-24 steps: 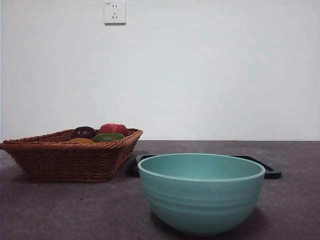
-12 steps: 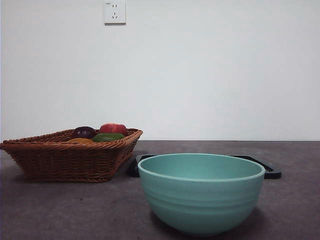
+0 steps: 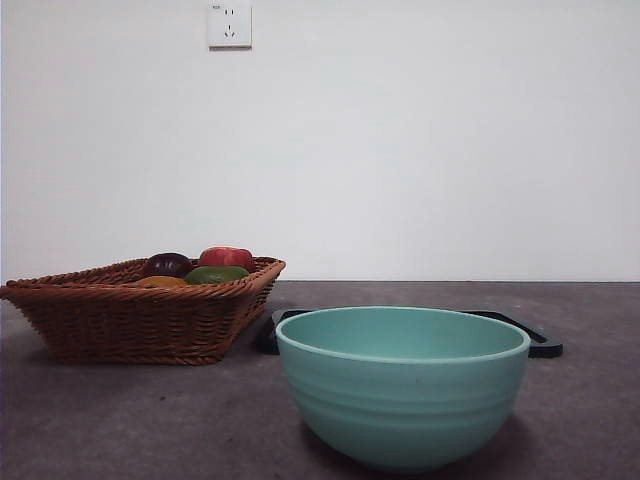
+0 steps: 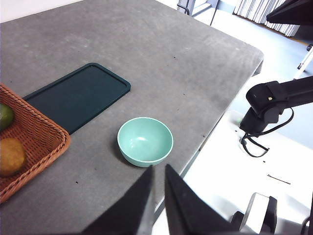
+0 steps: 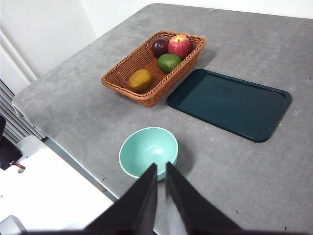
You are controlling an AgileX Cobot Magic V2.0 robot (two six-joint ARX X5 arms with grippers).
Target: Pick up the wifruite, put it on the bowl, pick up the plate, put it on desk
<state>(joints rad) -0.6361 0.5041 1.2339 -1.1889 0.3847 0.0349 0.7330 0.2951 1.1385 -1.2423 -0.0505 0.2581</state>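
Observation:
The wifruite, dull orange-brown, lies in the near end of a wicker basket; it also shows as the wifruite and just over the rim as the wifruite. The teal bowl stands with nothing in it on the desk, in front of a flat dark tray, the only plate-like thing in view. My left gripper and right gripper hang shut high above the bowl, holding nothing. Neither arm shows in the front view.
The basket also holds a red apple, a dark purple fruit and a green fruit. The tray lies right of the basket. The desk edge runs close to the bowl.

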